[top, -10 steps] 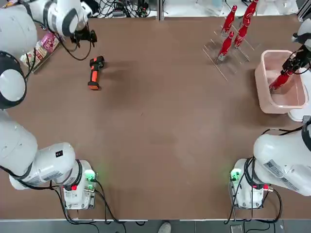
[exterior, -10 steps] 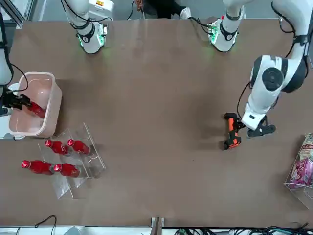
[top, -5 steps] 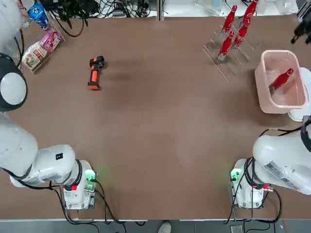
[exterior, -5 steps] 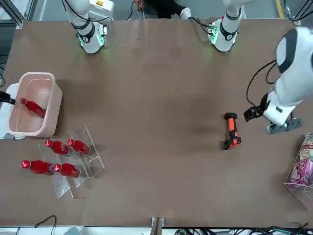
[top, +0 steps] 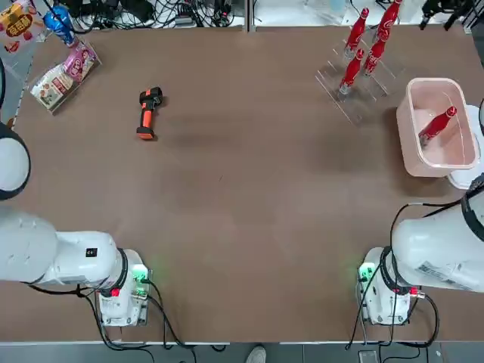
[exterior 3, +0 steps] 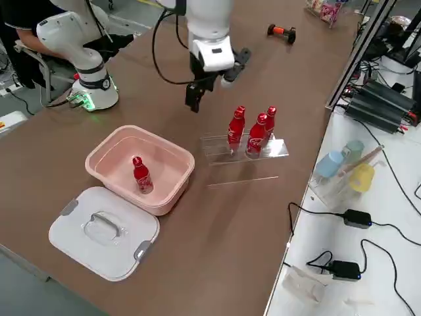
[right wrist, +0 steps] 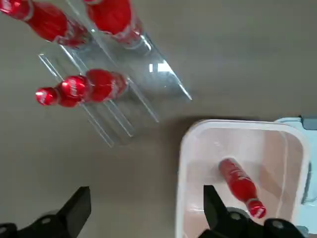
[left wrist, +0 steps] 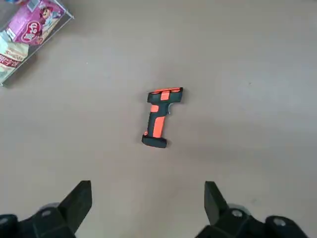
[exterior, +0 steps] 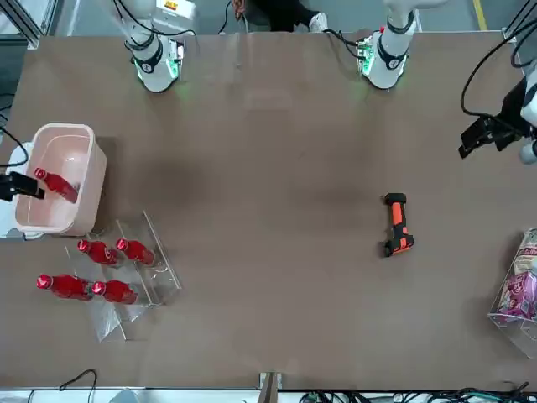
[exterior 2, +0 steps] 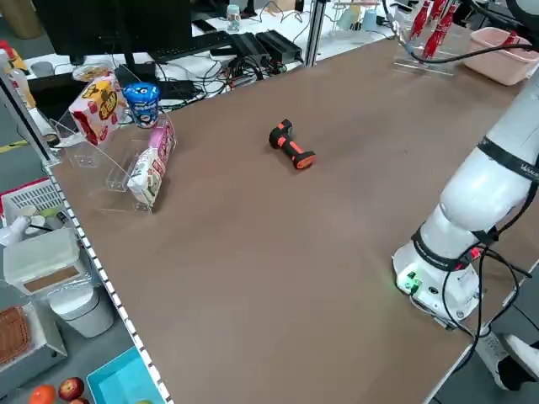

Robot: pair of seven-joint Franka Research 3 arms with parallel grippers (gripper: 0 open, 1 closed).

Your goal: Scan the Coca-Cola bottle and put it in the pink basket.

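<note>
One Coca-Cola bottle (top: 437, 125) (exterior 3: 140, 175) (right wrist: 241, 187) lies slanted inside the pink basket (top: 403, 136) (exterior 3: 141, 129) (right wrist: 233, 124), with nothing touching it. High above the table between basket and rack hangs my right gripper (exterior 3: 216, 79) (right wrist: 146, 213). It is open and holds nothing. My left gripper (left wrist: 146, 203) (exterior: 491, 136) hovers well above the orange-and-black scanner (left wrist: 159, 118) (top: 147, 113), also open and holding nothing. The scanner lies flat on the table.
A clear rack (top: 355, 83) (exterior 3: 247, 148) beside the basket holds several more red bottles. The basket's white lid (exterior 3: 105, 230) lies next to it at the table's edge. Snack packs in a clear holder (top: 60, 76) (exterior 2: 126, 126) sit at the far left corner.
My right gripper let go of the bottle and rose out of the basket, leaving the bottle inside. The left gripper lifted away from the scanner.
</note>
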